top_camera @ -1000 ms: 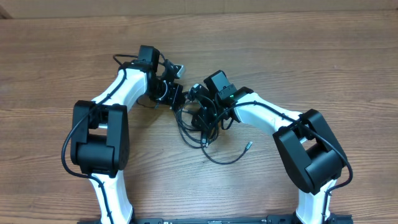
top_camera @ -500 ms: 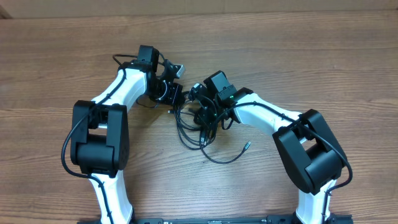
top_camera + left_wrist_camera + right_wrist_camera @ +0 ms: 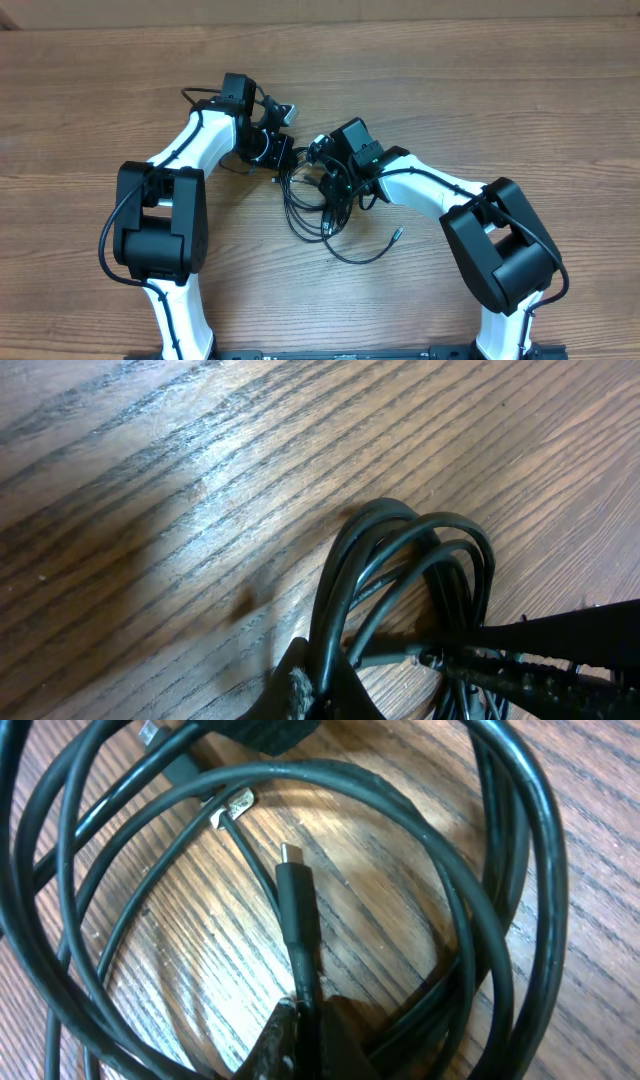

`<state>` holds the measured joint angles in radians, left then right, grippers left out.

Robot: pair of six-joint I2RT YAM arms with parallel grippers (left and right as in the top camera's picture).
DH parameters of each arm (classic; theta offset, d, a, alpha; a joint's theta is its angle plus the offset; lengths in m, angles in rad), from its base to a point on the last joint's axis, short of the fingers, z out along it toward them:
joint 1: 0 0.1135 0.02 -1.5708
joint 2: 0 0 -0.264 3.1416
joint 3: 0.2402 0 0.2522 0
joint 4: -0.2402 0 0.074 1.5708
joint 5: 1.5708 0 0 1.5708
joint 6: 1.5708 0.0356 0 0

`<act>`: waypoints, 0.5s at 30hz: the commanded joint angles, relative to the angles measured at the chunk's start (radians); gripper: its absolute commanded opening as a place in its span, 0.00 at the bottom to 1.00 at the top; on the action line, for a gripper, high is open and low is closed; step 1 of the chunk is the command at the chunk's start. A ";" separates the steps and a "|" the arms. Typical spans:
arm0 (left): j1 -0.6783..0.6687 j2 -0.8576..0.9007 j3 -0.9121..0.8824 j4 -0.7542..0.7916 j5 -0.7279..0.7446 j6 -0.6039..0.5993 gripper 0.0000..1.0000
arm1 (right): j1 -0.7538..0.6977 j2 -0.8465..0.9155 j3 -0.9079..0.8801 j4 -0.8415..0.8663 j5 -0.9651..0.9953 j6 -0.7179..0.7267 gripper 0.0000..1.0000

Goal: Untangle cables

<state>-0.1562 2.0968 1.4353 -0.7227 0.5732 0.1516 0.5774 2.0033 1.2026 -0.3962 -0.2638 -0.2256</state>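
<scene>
Your left gripper sits at the left edge of the tangle. In its wrist view the fingers are pinched together on a tight bend of the cables, where several strands fold into one narrow, rounded loop lying on the desk. The cables are thin, round black cords with a smooth, faintly shiny jacket. They are heaped in overlapping loops at the middle of the desk, between the two grippers and spilling toward the robot's base. The desk is brown wood with dark, streaky grain running along its surface.

Further right, your right gripper is down in the heap. Its wrist camera shows the fingers clamped on a single cord just behind a moulded black plug with a short, flat-oval tip. Wide coils of thicker-looking cord ring that plug, and a second, silver-grey plug tip lies just beyond it. At the right side of the pile one free strand curves outward and ends in a small grey tip, resting on bare wood.
</scene>
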 commanded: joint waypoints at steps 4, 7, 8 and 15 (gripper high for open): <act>0.005 0.012 0.013 0.007 0.023 -0.018 0.04 | -0.017 -0.118 0.038 -0.012 0.028 0.120 0.04; 0.005 0.012 0.013 0.009 0.023 -0.018 0.05 | -0.022 -0.178 0.040 -0.015 0.060 0.192 0.04; 0.005 0.012 0.013 0.009 0.023 -0.018 0.04 | -0.023 -0.192 0.040 -0.031 0.101 0.236 0.04; 0.005 0.012 0.013 0.013 0.031 -0.018 0.04 | -0.023 -0.195 0.020 -0.131 0.269 0.519 0.04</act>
<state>-0.1562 2.0968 1.4353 -0.7124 0.5732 0.1486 0.5606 1.8149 1.2247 -0.5121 -0.0872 0.1127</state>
